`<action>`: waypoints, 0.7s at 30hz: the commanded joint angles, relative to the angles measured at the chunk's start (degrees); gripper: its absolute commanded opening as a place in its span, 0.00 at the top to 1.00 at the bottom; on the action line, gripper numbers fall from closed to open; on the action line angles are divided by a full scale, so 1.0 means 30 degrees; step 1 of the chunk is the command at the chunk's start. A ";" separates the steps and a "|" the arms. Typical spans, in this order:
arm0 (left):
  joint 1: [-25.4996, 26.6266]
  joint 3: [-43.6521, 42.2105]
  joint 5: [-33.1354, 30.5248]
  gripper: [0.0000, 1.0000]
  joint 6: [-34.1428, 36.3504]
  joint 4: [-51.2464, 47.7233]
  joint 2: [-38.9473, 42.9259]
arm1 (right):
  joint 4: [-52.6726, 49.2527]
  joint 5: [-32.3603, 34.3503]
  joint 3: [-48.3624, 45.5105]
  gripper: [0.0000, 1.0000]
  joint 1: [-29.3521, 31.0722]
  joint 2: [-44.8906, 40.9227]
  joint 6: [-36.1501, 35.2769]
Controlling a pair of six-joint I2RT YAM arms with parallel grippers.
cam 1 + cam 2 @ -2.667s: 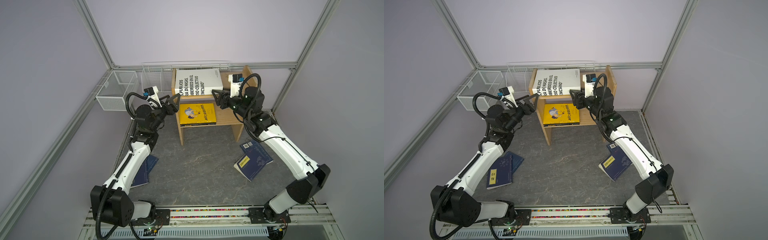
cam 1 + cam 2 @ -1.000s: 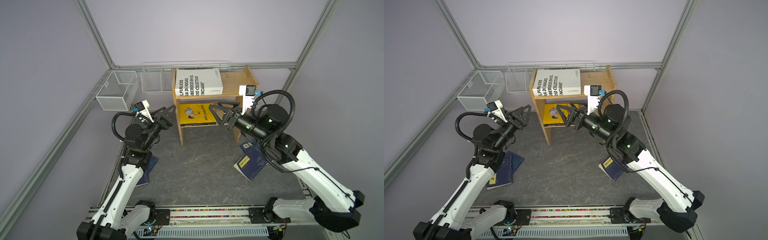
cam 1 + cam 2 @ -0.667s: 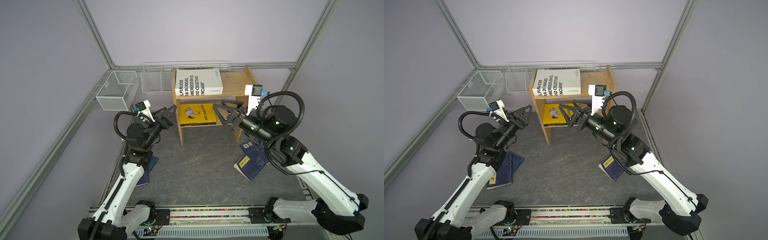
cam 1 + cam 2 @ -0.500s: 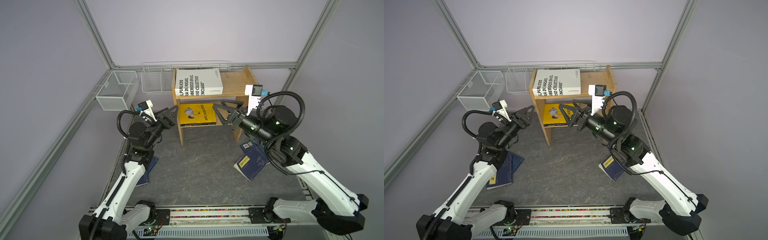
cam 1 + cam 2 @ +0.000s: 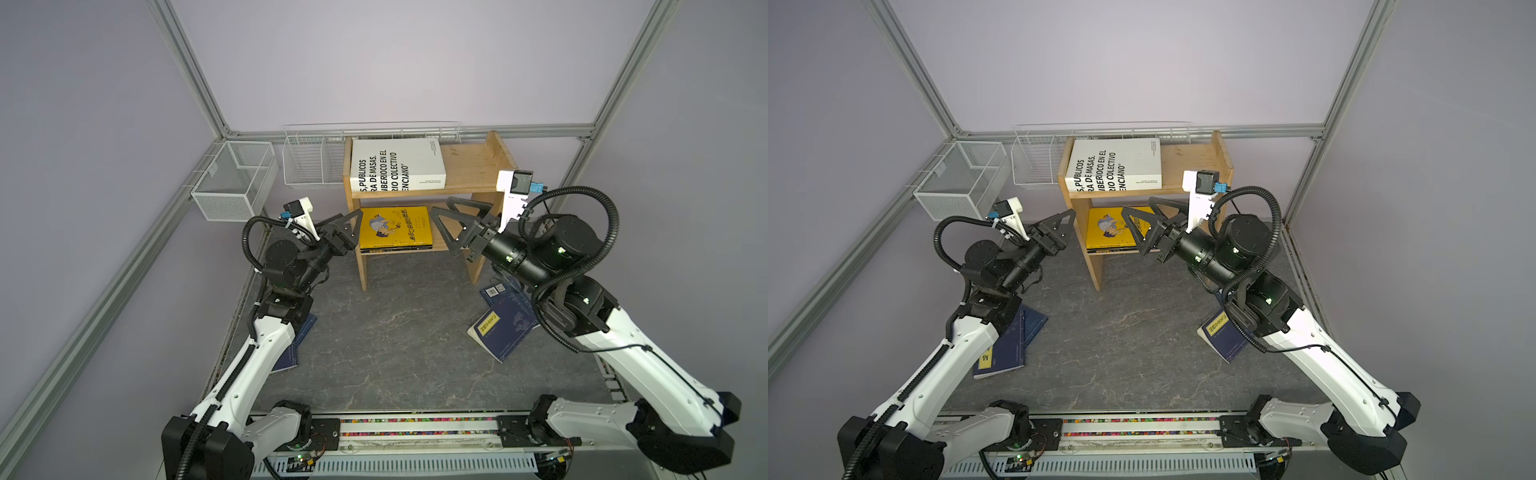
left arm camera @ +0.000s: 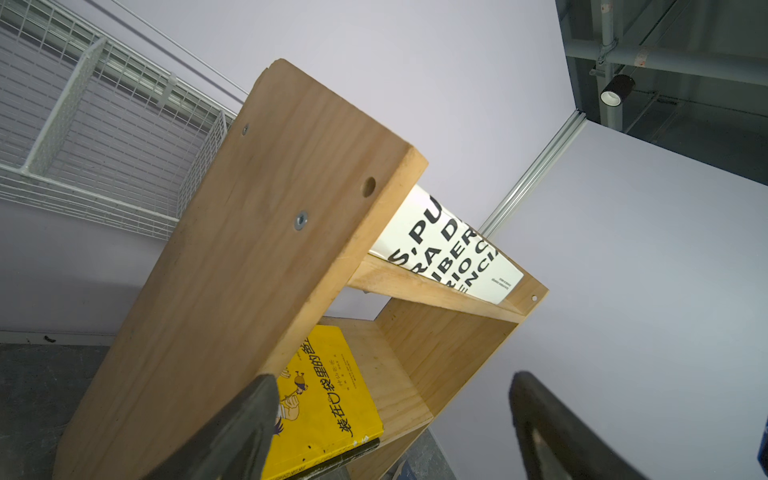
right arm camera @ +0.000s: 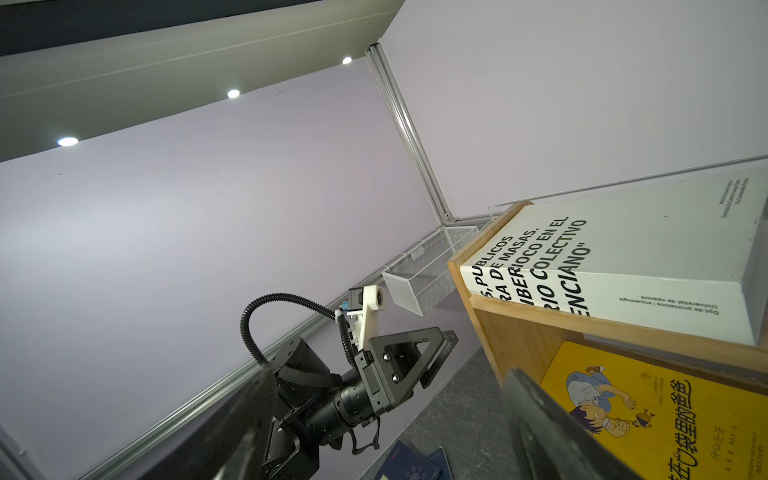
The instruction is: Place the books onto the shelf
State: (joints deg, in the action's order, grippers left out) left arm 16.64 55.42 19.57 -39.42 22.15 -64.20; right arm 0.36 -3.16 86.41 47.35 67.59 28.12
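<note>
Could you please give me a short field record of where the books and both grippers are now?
Shelf top tier: white book, flat.
Shelf lower tier: yellow book, flat on a dark book.
Floor by right arm: right navy books.
Floor under left arm: left navy books.
Left gripper: open, empty, beside the shelf.
Right gripper: open, empty, before the lower tier.

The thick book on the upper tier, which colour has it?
Thick book: white with black lettering, clearest in the right wrist view.
</note>
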 commanded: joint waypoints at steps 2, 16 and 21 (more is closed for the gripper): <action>0.0210 0.0621 -0.0108 0.12 0.0065 0.0579 -0.0270 | 0.0637 0.0585 -0.0270 0.12 0.0068 -0.0525 -0.0562; 0.1143 0.1157 -0.0314 0.13 0.0535 0.0558 -0.0990 | 0.0322 0.0859 -0.0523 0.12 0.0069 -0.0871 -0.0716; 0.1185 0.0996 -0.0338 0.14 0.0525 0.0614 -0.1114 | 0.0512 0.1236 -0.0838 0.12 0.0082 -0.1318 -0.0817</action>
State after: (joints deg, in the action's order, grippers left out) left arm 19.94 56.69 19.29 -38.76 22.50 -67.31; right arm 0.78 -0.67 84.58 47.35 65.25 26.94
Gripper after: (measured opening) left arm 0.866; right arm 0.880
